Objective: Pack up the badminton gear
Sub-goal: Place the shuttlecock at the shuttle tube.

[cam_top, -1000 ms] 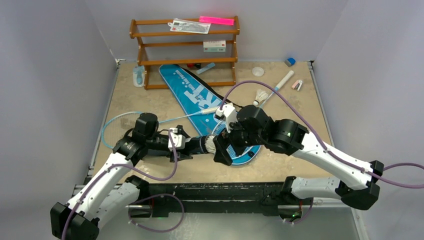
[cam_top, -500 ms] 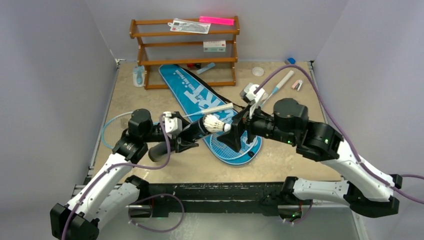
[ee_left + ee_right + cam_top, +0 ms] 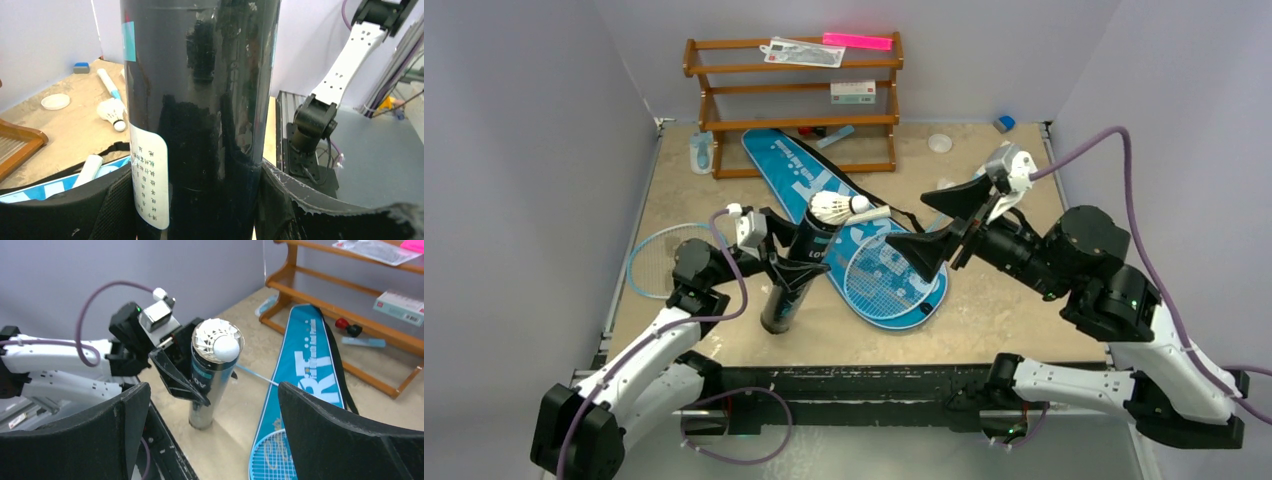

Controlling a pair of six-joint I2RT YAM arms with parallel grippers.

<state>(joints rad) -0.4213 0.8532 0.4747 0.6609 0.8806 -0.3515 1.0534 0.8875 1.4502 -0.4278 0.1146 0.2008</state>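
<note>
1. Far left on the tabletop (image 3: 686, 200) lies one light-blue racket (image 3: 654, 262), head flat (its thin shaft runs off to the right, toward the bag).
2. The left pincer (image 3: 786, 268) is clamped around the black tube (image 3: 799, 265), a finger (image 3: 116, 205) pressed to each side of it high on the tube, by its white label.
3. The tube is held nearly upright, leaning a little, with its foot above the tabletop near the front edge, just left of the bag.
4. A white shuttlecock (image 3: 832, 207) sits across the tube's open mouth, the cork end pointing toward the right arm (it is perched on the rim, not sunk inside).
5. The blue bag lies flat and slantwise from the wooden rack (image 3: 794, 95) down toward the front; the second racket (image 3: 886, 272) rests with its head on the bag's nearer end.
6. The right pincer (image 3: 912, 220) hangs above the bag with jaws spread wide and nothing between them, apart from the tube and facing it.
7. Farther right, a second shuttlecock (image 3: 113, 111) lies on the tabletop just beside a white racket handle (image 3: 107, 82).
</note>
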